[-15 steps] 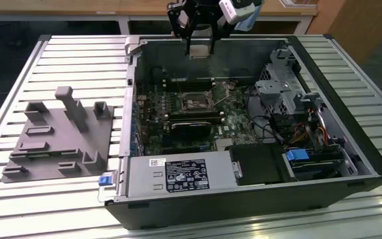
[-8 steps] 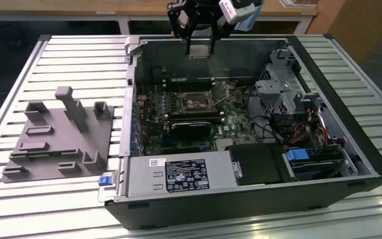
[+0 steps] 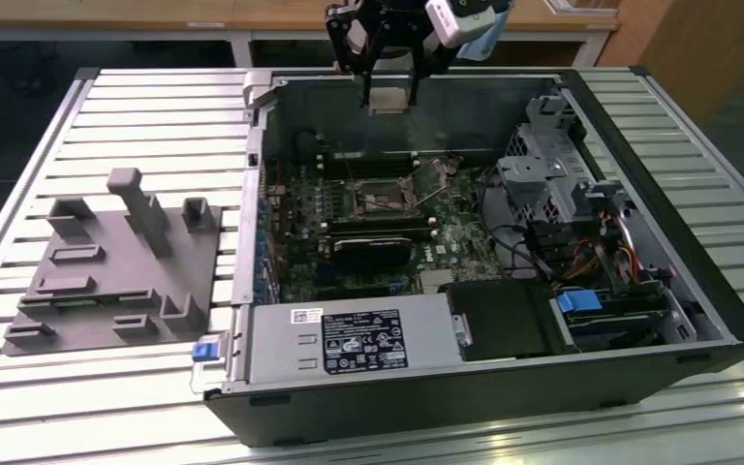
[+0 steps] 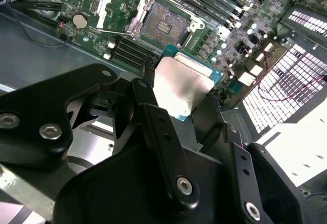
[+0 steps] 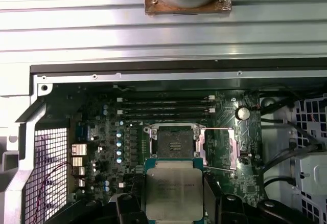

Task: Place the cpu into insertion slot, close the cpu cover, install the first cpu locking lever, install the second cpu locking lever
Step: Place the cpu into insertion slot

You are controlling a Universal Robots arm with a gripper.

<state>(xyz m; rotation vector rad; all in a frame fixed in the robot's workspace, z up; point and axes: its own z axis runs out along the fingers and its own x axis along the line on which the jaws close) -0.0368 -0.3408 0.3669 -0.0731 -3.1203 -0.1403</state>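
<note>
My gripper (image 3: 391, 95) is shut on the cpu (image 3: 391, 100), a flat silver-grey square chip, high above the open computer case near its far wall. In both wrist views the cpu (image 4: 181, 86) (image 5: 173, 189) sits between the black fingers (image 4: 147, 73). The insertion slot (image 3: 383, 201) (image 4: 161, 24) (image 5: 173, 142) lies bare on the green board, its dark centre exposed, well below the chip. The cpu cover (image 4: 116, 3) (image 5: 220, 146) is swung open beside the socket. A thin lever rod (image 5: 219, 129) stands loose along the open cover.
The case walls (image 3: 259, 174) ring the board. Long black memory slots (image 5: 163, 109) run beside the socket. A drive cage and cables (image 3: 566, 213) fill the exterior view's right, a power supply (image 3: 346, 339) the front. A grey fixture (image 3: 113, 262) rests on the slatted table.
</note>
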